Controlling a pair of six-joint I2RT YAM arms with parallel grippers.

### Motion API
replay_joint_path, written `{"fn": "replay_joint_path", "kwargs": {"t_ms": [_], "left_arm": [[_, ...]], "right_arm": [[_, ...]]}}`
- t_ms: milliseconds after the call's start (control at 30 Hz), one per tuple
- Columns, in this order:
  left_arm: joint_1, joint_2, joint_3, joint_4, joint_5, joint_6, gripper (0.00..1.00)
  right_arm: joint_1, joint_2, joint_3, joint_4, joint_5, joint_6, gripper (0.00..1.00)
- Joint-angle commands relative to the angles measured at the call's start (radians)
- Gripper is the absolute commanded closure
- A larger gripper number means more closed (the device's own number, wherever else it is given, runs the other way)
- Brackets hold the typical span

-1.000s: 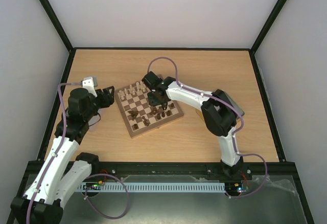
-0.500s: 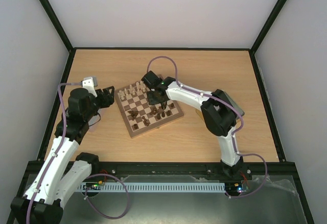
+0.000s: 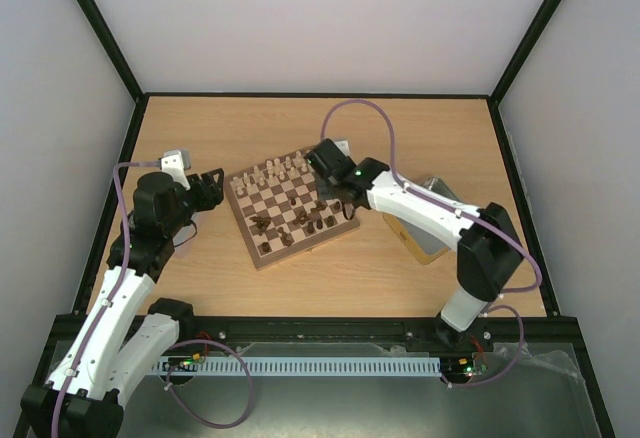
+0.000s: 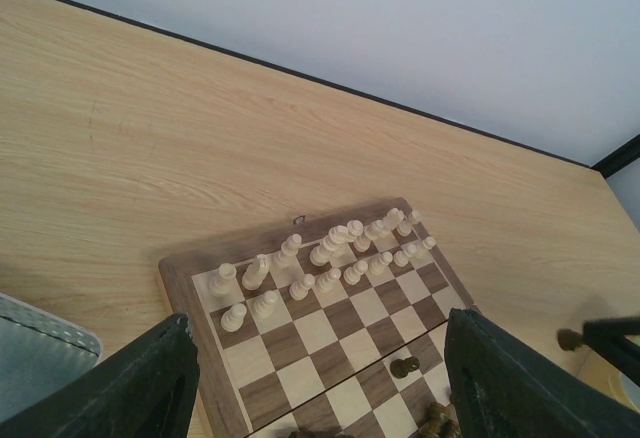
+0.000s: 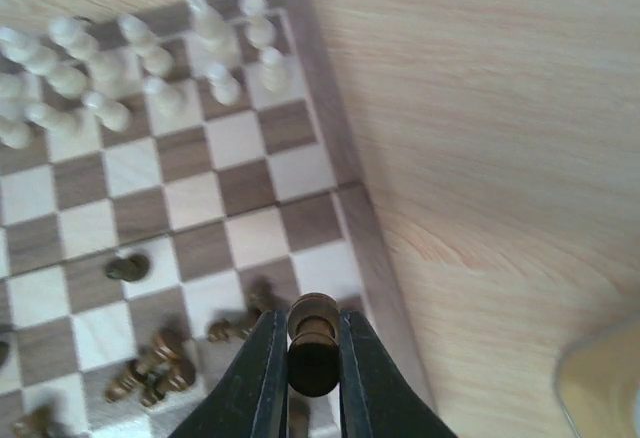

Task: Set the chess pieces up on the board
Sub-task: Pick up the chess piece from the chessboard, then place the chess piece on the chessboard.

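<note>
The right gripper (image 5: pixel 312 328) is clamped on a dark brown piece (image 5: pixel 313 363). Its fingers cover the piece's lower half, so I can't say which figure it is. It hangs over the board's (image 3: pixel 272 201) right-hand edge, near the corner closest to the arms.

The cream pieces (image 3: pixel 270 171) stand in two rows along the far side, blurred in the right wrist view. The other dark pieces (image 3: pixel 300 223) sit in a loose huddle on the near squares. Some look toppled, and the left wrist view cuts most of them off.

A flat object (image 3: pixel 418 241) lies half under the right forearm, too covered to name.

The left gripper (image 4: pixel 318 368) hovers beside the board's left corner, its fingers (image 4: pixel 130 388) wide apart and holding nothing.

A second ago the right arm stretched over the board's middle squares. It has since swung out to the right edge, while the left arm hasn't budged.
</note>
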Motion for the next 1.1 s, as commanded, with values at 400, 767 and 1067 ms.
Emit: {"fn": "replay_joint_path", "kwargs": {"t_ms": [400, 767, 1067], "left_arm": [[0.003, 0.0, -0.012, -0.002, -0.016, 0.01, 0.31], [0.003, -0.002, -0.012, -0.005, -0.018, 0.009, 0.31], [0.003, -0.003, -0.013, -0.005, -0.019, 0.009, 0.31]], "right_arm": [[0.002, -0.042, -0.237, 0.058, -0.077, 0.168, 0.9], [0.0, 0.006, -0.244, 0.039, -0.05, 0.19, 0.9], [0.0, 0.029, -0.252, 0.014, -0.048, 0.189, 0.89]]}}
